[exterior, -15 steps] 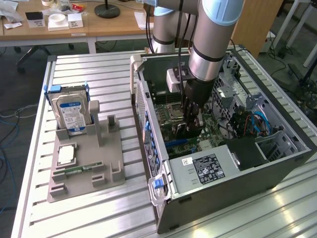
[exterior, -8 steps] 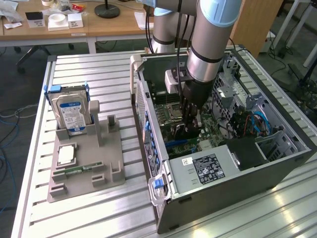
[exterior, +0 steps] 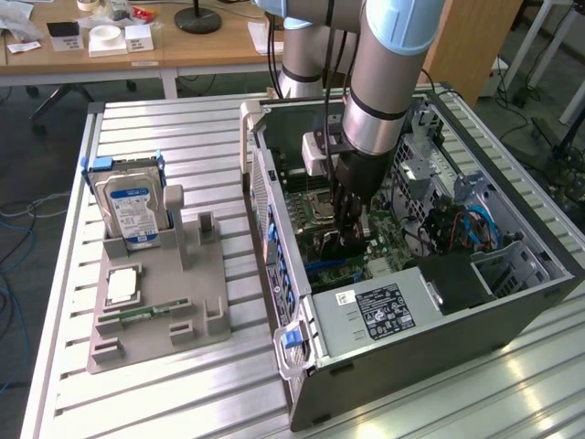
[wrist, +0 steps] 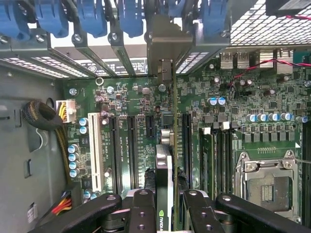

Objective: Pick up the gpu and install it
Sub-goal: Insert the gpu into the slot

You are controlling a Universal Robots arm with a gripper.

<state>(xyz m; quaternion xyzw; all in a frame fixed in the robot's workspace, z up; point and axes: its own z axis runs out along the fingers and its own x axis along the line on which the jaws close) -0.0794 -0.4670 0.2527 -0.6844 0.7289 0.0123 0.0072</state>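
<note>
Inside the open computer case point(exterior: 512, 274), our claw point(wrist: 164, 206) gripped the gpu point(wrist: 164, 170) edge-on, just above the motherboard point(wrist: 233, 97); we judged it picked up, not yet seated.

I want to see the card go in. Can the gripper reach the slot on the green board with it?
Probably yes. The gripper holds the card edge-down inside the open computer case, right above the green board. Nothing seems to lie between the card and the slots below.

arm point(exterior: 384, 82) inside open PC case point(exterior: 512, 302) | hard drive point(exterior: 131, 212) on tray point(exterior: 183, 320)
</note>
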